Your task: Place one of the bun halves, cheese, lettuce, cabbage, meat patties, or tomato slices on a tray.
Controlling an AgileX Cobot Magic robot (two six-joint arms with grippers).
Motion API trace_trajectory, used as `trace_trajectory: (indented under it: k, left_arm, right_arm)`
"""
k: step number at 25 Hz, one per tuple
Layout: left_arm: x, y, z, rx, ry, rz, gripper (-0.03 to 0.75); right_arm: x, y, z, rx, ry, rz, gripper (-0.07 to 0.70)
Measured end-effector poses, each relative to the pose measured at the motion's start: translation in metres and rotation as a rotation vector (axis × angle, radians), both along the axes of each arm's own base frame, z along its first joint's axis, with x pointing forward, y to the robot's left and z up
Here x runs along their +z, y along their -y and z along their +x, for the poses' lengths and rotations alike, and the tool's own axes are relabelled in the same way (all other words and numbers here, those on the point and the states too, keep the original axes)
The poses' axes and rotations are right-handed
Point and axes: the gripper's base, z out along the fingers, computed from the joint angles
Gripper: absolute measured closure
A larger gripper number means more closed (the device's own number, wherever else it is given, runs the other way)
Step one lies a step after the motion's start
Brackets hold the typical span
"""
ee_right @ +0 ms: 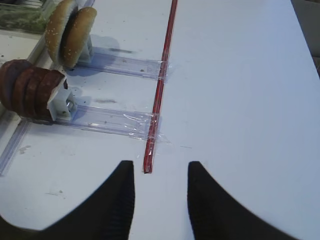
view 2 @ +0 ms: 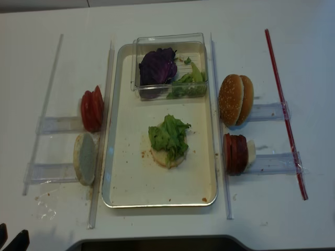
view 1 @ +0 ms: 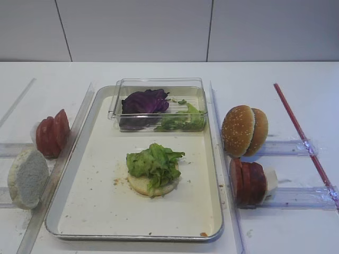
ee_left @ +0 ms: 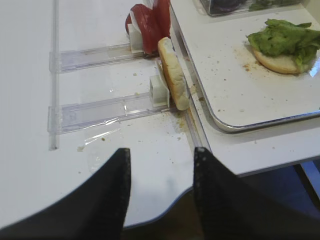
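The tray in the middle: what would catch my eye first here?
On the silver tray, a pale bun half sits heaped with ruffled green lettuce. Behind it, a clear box holds dark purple cabbage. To the right stand sesame buns and dark meat patties.

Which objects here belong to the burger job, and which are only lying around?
For the job:
tray
bun half on tray
lettuce
meat patties
tomato slices
sesame buns
pale bun half

Just lying about:
red strip
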Motion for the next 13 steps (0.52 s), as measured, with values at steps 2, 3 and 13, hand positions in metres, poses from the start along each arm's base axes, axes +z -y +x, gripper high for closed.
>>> trace_trajectory:
  k: [2, 3, 13]
  left_arm:
    - [0.0000, 0.0000, 0.0000, 0.000, 0.000, 0.000, 0.430]
    - [0.0000, 0.0000, 0.0000, 0.000, 0.000, 0.000, 0.430]
    - [0.0000, 0.0000, 0.0000, 0.000, 0.000, 0.000, 0.431]
  right_arm:
    - [0.0000, 0.0000, 0.0000, 0.000, 0.000, 0.000, 0.335]
    - [0.0000, 0.0000, 0.0000, 0.000, 0.000, 0.000, 0.335]
    - [0.0000, 0.0000, 0.0000, 0.000, 0.000, 0.000, 0.337]
